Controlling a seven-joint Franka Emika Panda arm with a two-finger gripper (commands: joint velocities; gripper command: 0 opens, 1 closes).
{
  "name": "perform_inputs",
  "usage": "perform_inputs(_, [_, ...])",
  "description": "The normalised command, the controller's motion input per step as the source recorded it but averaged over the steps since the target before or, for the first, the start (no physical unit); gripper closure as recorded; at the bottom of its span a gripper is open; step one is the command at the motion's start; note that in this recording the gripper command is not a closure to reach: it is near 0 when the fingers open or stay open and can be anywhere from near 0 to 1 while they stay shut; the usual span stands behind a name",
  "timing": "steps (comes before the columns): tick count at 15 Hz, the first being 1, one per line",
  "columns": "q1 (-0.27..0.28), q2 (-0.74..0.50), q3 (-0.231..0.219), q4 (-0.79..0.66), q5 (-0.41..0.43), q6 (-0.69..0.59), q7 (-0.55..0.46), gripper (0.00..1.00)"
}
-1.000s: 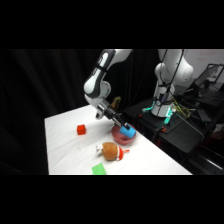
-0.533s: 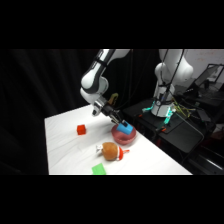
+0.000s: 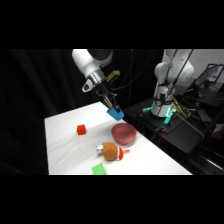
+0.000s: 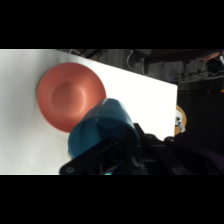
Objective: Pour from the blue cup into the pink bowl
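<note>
Robotics lab, robot arm (image 3: 172,70), cables, dark backdrop

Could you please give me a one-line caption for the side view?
Gripper holds the blue cup tilted in the air above the pink bowl.

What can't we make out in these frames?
- Blue cup contents: the side view shows only its outside, and the wrist view is blurred.
- Cup's lower part, wrist view: hidden by the gripper's black linkage.
- Pink bowl contents: nothing visible, but the blur could hide small bits.
</note>
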Motion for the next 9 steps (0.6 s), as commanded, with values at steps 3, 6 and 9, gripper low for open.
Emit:
perform_inputs(3, [0.145, -0.08, 0.113, 0.00, -0.293, 0.66, 0.43, 0.13])
perform_inputs(6, [0.102, 0.14, 0.066, 0.06, -0.344, 0.75, 0.43, 0.12])
perform_inputs(9, [0.055, 0.22, -0.004, 0.10, -0.426, 0.72, 0.50, 0.12])
